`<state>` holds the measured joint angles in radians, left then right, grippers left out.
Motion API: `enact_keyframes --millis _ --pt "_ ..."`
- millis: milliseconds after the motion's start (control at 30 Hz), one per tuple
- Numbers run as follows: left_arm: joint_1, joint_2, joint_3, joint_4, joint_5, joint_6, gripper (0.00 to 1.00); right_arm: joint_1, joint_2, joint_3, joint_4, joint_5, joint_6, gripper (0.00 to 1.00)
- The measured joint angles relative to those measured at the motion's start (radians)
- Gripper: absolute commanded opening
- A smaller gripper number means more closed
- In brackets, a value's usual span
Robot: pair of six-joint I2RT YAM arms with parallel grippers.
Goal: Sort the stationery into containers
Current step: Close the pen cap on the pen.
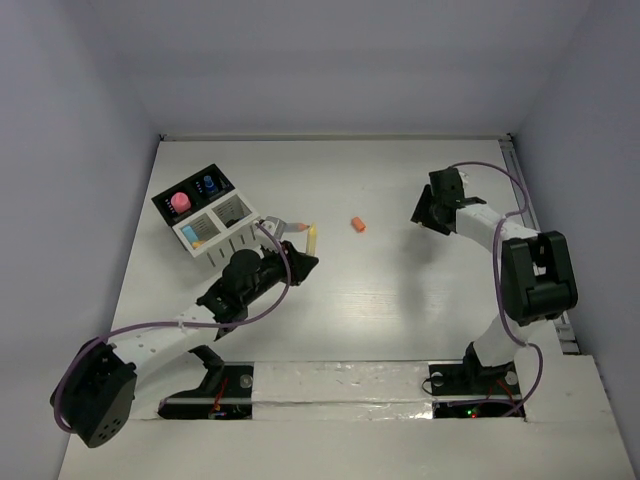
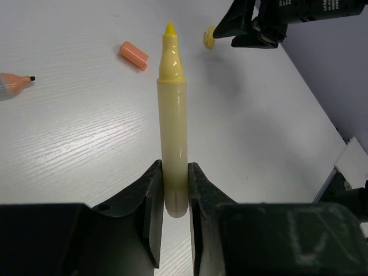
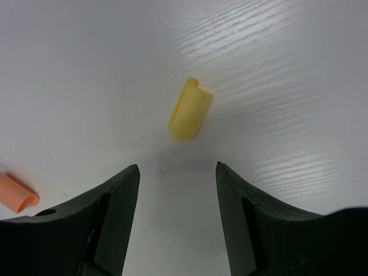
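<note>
Just right of the organizer [image 1: 205, 222], the left gripper [image 2: 174, 201] is clamped on the tail of a yellow marker [image 2: 172, 132]. It looks light, stiff and slick, so probably steadier gripped mid-barrel. Its bare tip points far, with the long axis running near-to-far. A yellow cap [image 3: 190, 109] lies on the table under the right gripper [image 3: 177, 190], whose fingers are spread and hold nothing.

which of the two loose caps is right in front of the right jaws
The yellow cap, lying just ahead of the right gripper, in line with the gap between its open jaws. The orange cap sits off to one side at that view's edge.
</note>
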<state>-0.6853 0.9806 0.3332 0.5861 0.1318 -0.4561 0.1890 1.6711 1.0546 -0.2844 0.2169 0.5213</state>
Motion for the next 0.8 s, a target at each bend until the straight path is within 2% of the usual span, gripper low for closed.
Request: enact_keyframes --millis 467,800 --pt "0.0 -0.014 -0.01 0.0 0.019 0.0 0.0 -0.016 0.171 0.119 -0.013 -0.004 -0.021 0.64" --pt "0.0 0.014 -0.011 0.001 0.025 0.0 0.0 -0.019 0.263 0.216 0.01 -0.045 0.018 0.6"
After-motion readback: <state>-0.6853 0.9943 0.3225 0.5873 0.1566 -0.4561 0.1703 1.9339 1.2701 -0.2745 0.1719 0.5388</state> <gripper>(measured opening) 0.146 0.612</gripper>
